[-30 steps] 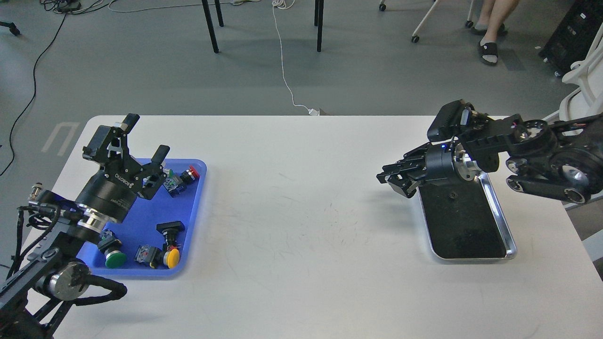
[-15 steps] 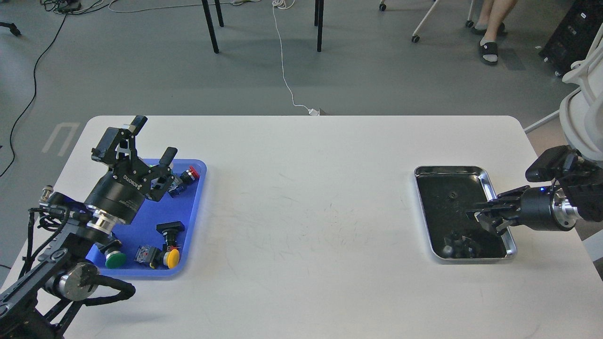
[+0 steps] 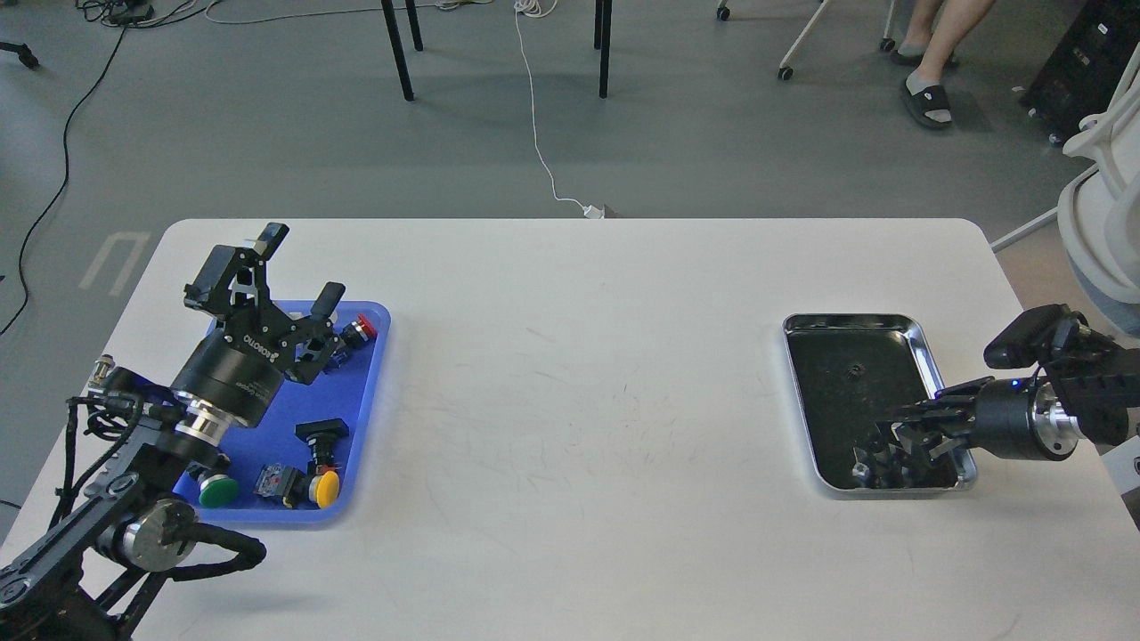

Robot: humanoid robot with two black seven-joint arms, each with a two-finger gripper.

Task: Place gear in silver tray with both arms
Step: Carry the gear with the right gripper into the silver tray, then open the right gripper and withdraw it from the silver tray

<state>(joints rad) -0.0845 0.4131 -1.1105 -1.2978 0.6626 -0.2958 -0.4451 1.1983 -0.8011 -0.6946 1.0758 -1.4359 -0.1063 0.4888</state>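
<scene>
The silver tray lies at the right of the white table, its dark floor mirroring what is above it. A small dark piece lies on its floor; I cannot tell what it is. My right gripper reaches in from the right, low over the tray's near right corner. Its dark fingers merge with the floor, so its state is unclear. My left gripper is open and empty, raised over the far part of the blue tray.
The blue tray holds several push-button switches, among them red, green and yellow ones. A person's feet and chair legs are on the floor beyond the table. A white chair stands at the right.
My right arm swung from the silver tray's far left corner to its near right corner and lowered over it. My left gripper drifted slightly right and down, still open.
</scene>
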